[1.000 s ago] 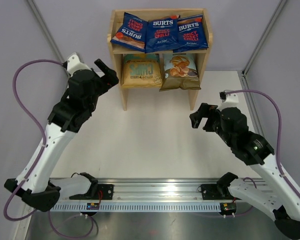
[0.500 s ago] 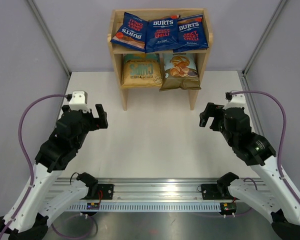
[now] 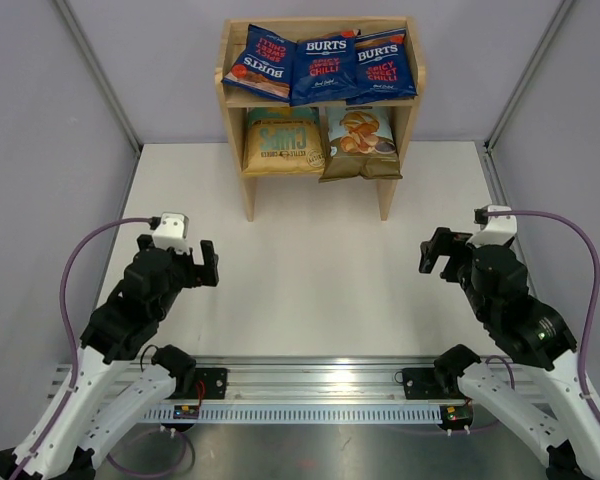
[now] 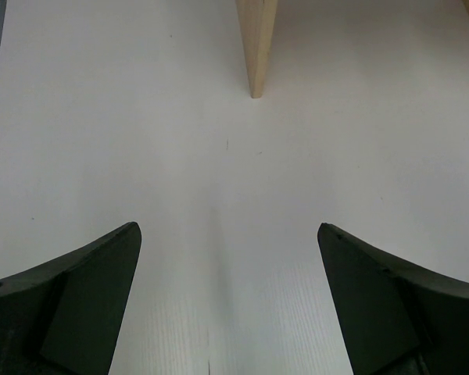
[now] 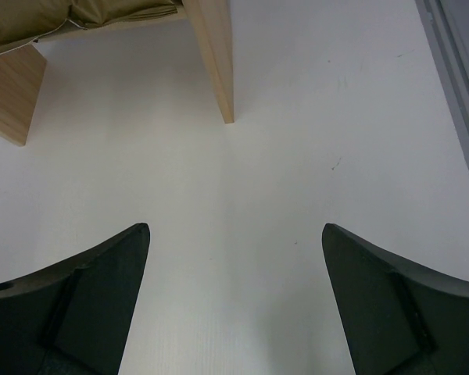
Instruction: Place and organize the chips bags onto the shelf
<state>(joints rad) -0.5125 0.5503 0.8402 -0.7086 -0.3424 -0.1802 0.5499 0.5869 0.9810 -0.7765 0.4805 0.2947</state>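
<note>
The wooden shelf [image 3: 388, 190] stands at the table's far edge. Its top tier holds three dark-blue Burts chips bags [image 3: 261, 62], [image 3: 325, 70], [image 3: 384, 66] side by side. Below them are a yellow bag [image 3: 284, 142] and a pale-blue-and-brown bag [image 3: 360, 142]. My left gripper [image 3: 183, 262] hangs open over the bare table at the near left, well short of the shelf. My right gripper [image 3: 450, 255] is open at the near right. In the wrist views both the left gripper [image 4: 228, 234] and the right gripper [image 5: 234, 234] have nothing between their fingers.
The left wrist view shows a shelf leg [image 4: 256, 47] ahead. The right wrist view shows a shelf leg [image 5: 215, 55] and a bag's lower edge [image 5: 102, 16]. Grey walls enclose the white table [image 3: 310, 270]. A metal rail [image 3: 320, 385] runs along the near edge.
Both arms have drawn back from the shelf toward the near edge; the left came from beside the shelf's left panel. Both grippers stayed open. The bags have not moved.
</note>
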